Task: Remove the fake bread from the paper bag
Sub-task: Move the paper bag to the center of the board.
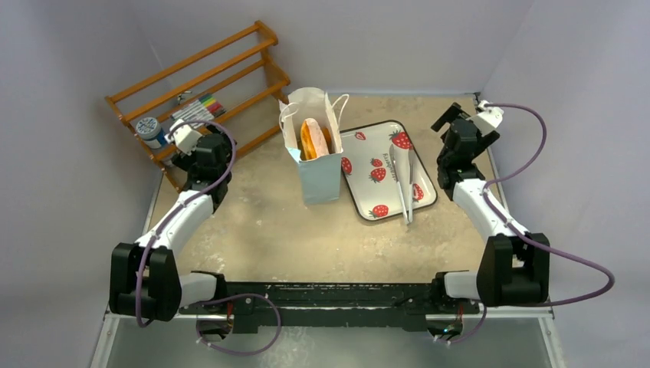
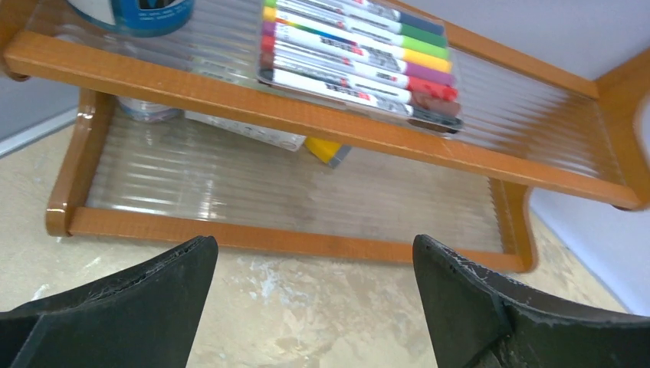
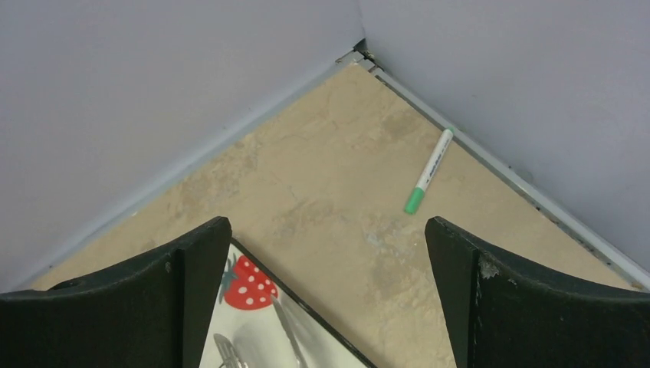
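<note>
The pale-blue paper bag (image 1: 319, 165) stands upright mid-table with white cord handles. Orange and tan fake bread (image 1: 314, 138) shows inside its open top. My left gripper (image 1: 184, 136) is open and empty, well left of the bag, facing the wooden rack; in the left wrist view the rack's lower rail and bare table show between its fingers. My right gripper (image 1: 479, 115) is open and empty, right of the tray near the back right corner; in the right wrist view the gripper (image 3: 328, 230) is beside the tray.
A white strawberry-print tray (image 1: 383, 170) with metal tongs (image 1: 403, 180) lies right of the bag. A wooden rack (image 1: 203, 84) at back left holds markers (image 2: 360, 50) and a blue-lidded jar (image 1: 150, 130). A green marker (image 3: 428, 170) lies by the right wall.
</note>
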